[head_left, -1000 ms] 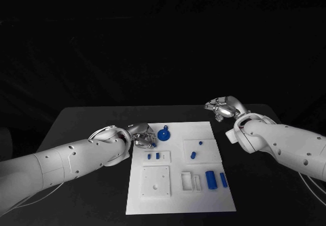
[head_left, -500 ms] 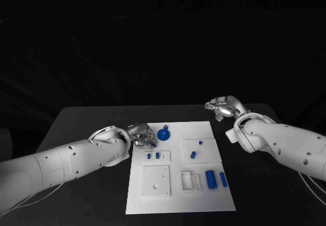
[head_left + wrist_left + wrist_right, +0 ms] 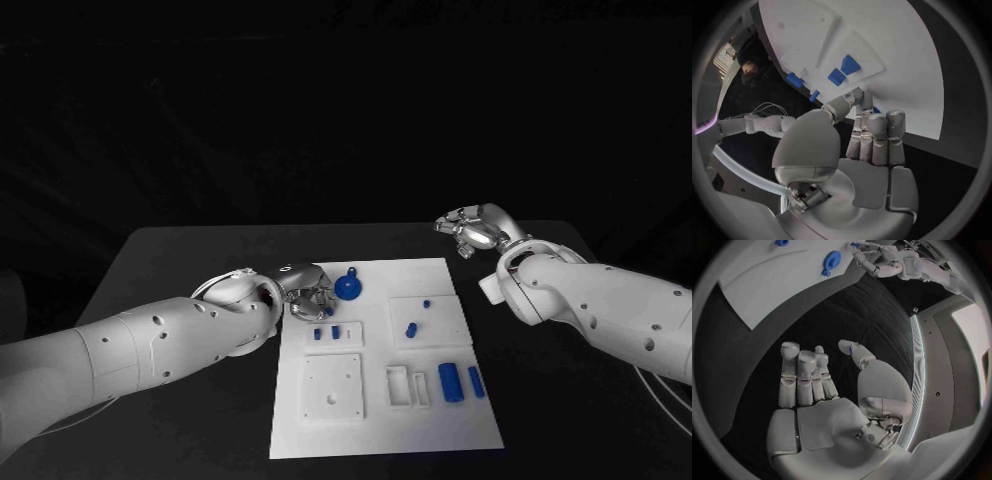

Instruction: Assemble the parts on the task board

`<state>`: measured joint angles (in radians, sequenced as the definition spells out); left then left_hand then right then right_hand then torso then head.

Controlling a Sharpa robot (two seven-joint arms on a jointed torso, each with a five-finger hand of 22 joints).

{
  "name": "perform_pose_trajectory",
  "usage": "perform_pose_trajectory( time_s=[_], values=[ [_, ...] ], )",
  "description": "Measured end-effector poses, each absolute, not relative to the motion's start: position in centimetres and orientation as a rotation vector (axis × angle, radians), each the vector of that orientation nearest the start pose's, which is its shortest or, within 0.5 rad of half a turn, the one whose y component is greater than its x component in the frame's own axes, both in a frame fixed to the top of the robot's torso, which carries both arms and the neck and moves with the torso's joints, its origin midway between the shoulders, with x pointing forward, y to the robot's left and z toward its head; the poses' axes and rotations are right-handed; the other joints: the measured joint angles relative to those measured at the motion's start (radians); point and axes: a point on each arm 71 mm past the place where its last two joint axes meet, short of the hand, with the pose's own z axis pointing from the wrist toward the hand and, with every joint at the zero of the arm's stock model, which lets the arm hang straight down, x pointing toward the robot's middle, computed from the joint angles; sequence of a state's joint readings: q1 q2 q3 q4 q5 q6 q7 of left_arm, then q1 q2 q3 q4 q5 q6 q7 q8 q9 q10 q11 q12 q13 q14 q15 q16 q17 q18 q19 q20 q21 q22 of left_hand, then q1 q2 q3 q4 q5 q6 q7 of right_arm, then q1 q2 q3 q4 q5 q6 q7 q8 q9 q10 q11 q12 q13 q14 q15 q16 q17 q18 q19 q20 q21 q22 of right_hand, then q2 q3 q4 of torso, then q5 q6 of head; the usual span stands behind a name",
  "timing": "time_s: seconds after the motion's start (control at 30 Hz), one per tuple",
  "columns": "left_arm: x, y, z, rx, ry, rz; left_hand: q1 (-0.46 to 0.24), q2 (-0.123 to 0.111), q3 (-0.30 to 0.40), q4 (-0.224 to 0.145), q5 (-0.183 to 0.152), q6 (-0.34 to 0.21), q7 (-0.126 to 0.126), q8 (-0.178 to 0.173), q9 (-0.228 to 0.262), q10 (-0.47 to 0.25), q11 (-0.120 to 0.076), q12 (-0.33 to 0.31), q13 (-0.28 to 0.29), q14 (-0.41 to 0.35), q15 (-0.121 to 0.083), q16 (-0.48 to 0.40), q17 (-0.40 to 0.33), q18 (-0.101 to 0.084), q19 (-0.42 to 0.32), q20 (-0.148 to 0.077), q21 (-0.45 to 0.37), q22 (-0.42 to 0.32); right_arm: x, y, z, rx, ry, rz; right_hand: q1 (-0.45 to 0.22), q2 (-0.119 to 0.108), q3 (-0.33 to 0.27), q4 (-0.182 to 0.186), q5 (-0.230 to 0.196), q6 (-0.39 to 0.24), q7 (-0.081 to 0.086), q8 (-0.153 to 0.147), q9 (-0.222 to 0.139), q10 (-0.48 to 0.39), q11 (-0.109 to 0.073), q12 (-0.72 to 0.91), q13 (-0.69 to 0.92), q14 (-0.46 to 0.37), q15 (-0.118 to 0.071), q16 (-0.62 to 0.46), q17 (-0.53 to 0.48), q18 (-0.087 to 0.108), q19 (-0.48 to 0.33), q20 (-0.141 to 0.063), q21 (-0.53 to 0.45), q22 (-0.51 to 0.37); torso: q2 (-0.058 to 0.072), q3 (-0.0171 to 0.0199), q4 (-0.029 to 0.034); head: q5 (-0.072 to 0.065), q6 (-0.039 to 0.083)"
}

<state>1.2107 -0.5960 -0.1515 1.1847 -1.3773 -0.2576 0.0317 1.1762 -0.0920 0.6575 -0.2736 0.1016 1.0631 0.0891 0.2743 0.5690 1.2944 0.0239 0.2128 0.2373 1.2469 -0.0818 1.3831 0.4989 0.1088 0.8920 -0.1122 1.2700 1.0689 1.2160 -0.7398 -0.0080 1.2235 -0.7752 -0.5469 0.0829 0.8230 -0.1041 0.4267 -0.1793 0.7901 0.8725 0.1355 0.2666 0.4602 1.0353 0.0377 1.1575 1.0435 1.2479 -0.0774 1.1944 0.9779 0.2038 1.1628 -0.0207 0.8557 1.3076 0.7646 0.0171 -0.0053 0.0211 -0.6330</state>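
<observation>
Head view: eight blue parts (image 3: 451, 381)

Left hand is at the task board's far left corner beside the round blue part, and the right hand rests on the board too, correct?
Not quite. The left hand is beside the round blue part on the task board, but the right hand is off the board, over bare black table, as the head view shows.

The task board (image 3: 433, 420) lies in the middle of the table (image 3: 173, 260). On it, the round part (image 3: 348, 287) sits at the far edge — the left robot hand (image 3: 300, 296) just left of it. The right robot hand (image 3: 473, 230) hovers beyond the board's far right corner, well apart.
</observation>
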Motion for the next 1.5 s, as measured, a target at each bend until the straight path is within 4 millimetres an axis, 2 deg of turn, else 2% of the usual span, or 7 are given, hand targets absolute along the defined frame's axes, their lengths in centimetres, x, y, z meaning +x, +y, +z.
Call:
perform_pose_trajectory(
  time_s=[0.37,0.87,0.93,1.0,1.07,1.3,1.5],
  values=[
    [52.4,15.9,-23.6,0.373,1.746,-0.597,0.002,0.001,0.0,0.0,0.0,0.0,0.0,0.002,0.004,0.007,-0.001,-0.004,-0.001,0.0,0.0,0.0,-0.001,0.001,0.0,0.0,0.0,0.0,54.8,-25.7,-17.4,0.581,1.435,0.812,0.0,0.0,0.0,0.0,0.0,0.0,0.0,0.0,0.0,0.0,0.0,-0.001,0.0,-0.001,0.001,0.0,0.0,0.0,0.0,0.0,0.0,0.0,0.0,0.0011,-0.0002,0.0,0.0],
    [52.1,15.8,-23.8,0.437,1.715,-0.559,0.003,0.002,0.007,0.001,0.0,0.004,-0.004,0.0,0.001,0.006,-0.001,-0.004,0.0,0.003,-0.003,0.0,-0.003,0.003,0.004,-0.004,0.0,0.0,54.8,-25.7,-17.4,0.581,1.435,0.812,0.0,0.0,0.0,0.0,0.0,0.003,0.001,0.0,0.0,-0.003,-0.003,0.003,-0.001,0.002,-0.002,0.0,0.0,0.0,0.0,0.0,0.0,0.0,0.0,-0.0006,0.0008,-0.001,0.002],
    [52.1,15.9,-23.8,0.434,1.711,-0.559,0.011,-0.005,0.007,0.001,-0.006,0.003,-0.003,-0.002,0.001,0.006,-0.001,-0.004,0.0,0.004,-0.003,0.0,-0.003,0.004,0.005,-0.002,0.0,0.0,54.8,-25.7,-17.4,0.581,1.435,0.812,0.0,0.0,0.0,0.0,0.0,0.003,0.001,0.0,0.0,-0.003,-0.003,0.003,-0.001,0.002,-0.002,0.0,0.0,0.0,0.0,0.0,0.0,0.0,0.0,-0.0006,0.0007,-0.001,0.003],
    [52.1,16.0,-23.9,0.428,1.707,-0.558,0.022,-0.011,0.011,0.0,-0.018,-0.023,0.022,-0.016,-0.006,0.006,-0.001,-0.007,-0.001,0.004,-0.004,0.0,-0.005,0.004,0.006,-0.002,0.0,-0.001,54.8,-25.8,-17.4,0.581,1.435,0.811,0.0,0.0,0.0,0.0,0.0,0.003,0.001,0.0,0.0,-0.003,-0.003,0.003,-0.001,0.002,-0.002,0.0,0.0,0.0,0.0,0.0,0.0,0.0,0.0,-0.0006,0.0007,-0.001,0.004],
    [52.1,16.3,-24.0,0.421,1.707,-0.553,0.029,-0.018,0.014,0.0,-0.021,-0.041,0.029,-0.03,-0.014,0.006,0.0,-0.009,-0.001,0.004,-0.004,0.0,-0.006,0.004,0.006,-0.002,0.0,-0.002,54.8,-25.8,-17.4,0.582,1.435,0.811,0.0,0.0,0.0,0.0,0.0,0.003,0.001,0.0,0.0,-0.003,-0.003,0.003,-0.001,0.002,-0.002,0.0,0.0,0.0,0.0,0.0,0.0,0.0,0.0,-0.0006,0.0007,-0.001,0.004],
    [52.0,16.7,-24.3,0.403,1.709,-0.553,0.041,-0.059,0.017,0.002,-0.033,-0.127,0.053,-0.071,-0.037,-0.024,0.019,-0.034,-0.008,-0.007,0.007,-0.004,-0.01,0.003,0.005,-0.002,-0.001,-0.005,54.8,-25.8,-17.4,0.582,1.436,0.81,0.0,0.0,0.0,0.0,0.0,0.003,0.001,0.0,0.0,-0.002,-0.003,0.003,-0.001,0.002,-0.002,0.0,0.0,0.0,0.0,0.0,0.0,0.0,0.0,-0.0008,0.0007,-0.002,0.005],
    [52.2,17.2,-24.2,0.384,1.703,-0.545,0.049,-0.067,0.017,0.002,-0.033,-0.152,0.051,-0.081,-0.045,-0.041,0.027,-0.043,-0.012,-0.009,0.013,-0.009,-0.012,0.0,0.001,-0.006,-0.006,-0.006,54.8,-25.8,-17.5,0.581,1.438,0.81,0.0,0.0,0.004,-0.004,0.0,0.0,0.004,0.0,0.0,-0.002,-0.002,0.003,-0.002,0.001,-0.001,0.0,-0.001,0.0,0.0,0.0,0.0,0.0,0.0,-0.0009,0.0004,-0.002,0.005]
  ],
)
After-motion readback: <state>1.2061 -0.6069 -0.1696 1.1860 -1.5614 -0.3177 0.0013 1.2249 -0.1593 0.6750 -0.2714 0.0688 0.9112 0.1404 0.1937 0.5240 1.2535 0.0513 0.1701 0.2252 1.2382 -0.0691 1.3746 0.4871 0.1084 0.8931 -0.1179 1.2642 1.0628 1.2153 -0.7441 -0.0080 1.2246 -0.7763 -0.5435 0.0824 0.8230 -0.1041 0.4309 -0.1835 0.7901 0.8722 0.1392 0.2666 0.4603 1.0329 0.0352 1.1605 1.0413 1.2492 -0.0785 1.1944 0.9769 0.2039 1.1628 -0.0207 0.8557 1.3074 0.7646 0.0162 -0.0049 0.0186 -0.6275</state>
